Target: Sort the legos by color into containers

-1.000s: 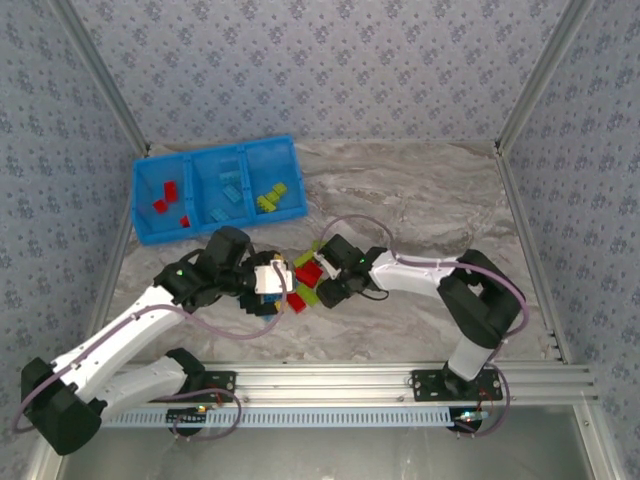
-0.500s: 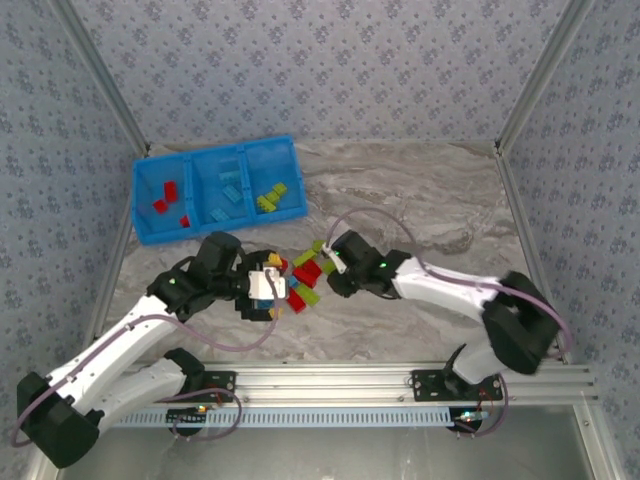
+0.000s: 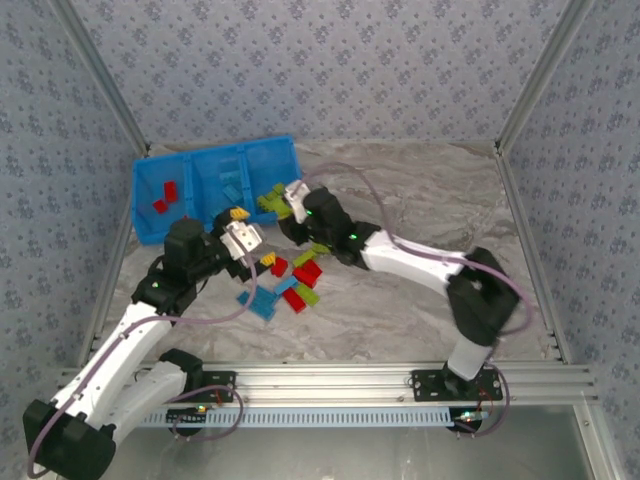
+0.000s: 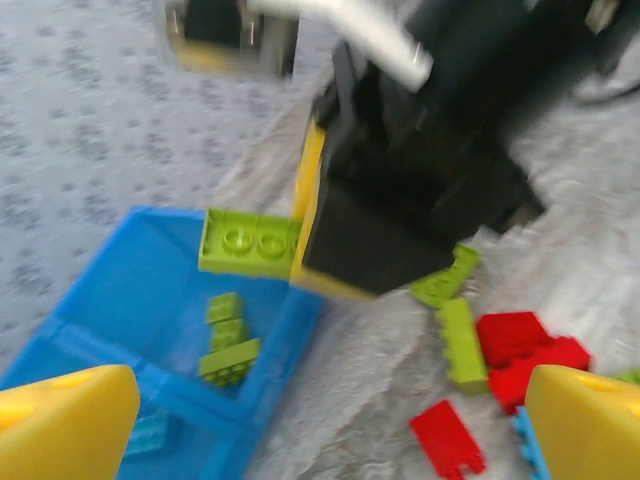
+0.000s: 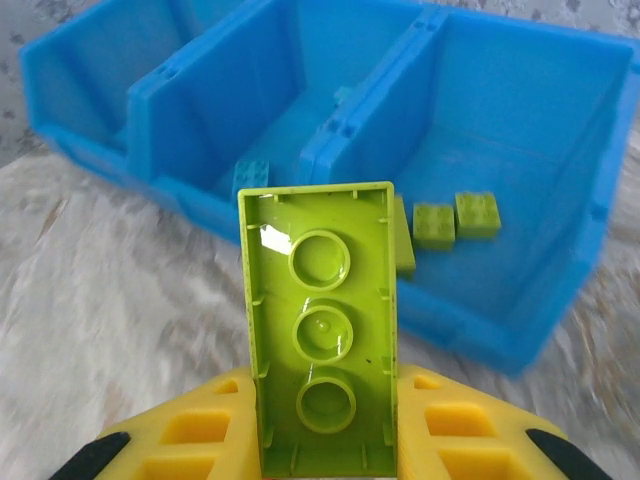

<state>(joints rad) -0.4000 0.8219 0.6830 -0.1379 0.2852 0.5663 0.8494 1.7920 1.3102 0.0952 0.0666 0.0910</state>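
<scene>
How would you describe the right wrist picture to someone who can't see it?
A lime brick, hollow underside facing the camera, stands clamped between the right gripper's yellow fingers. Behind it a blue tray of three compartments sits on a marbled table; the right compartment holds a few lime bricks.

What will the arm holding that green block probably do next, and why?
Probably ease forward a little, so the lime-green brick pinched in the right fingers hangs well over the tray's right-hand compartment before letting go. That compartment already holds green bricks. From the wrist camera, the brick seems level with the compartment's near wall rather than clearly inside.
</scene>
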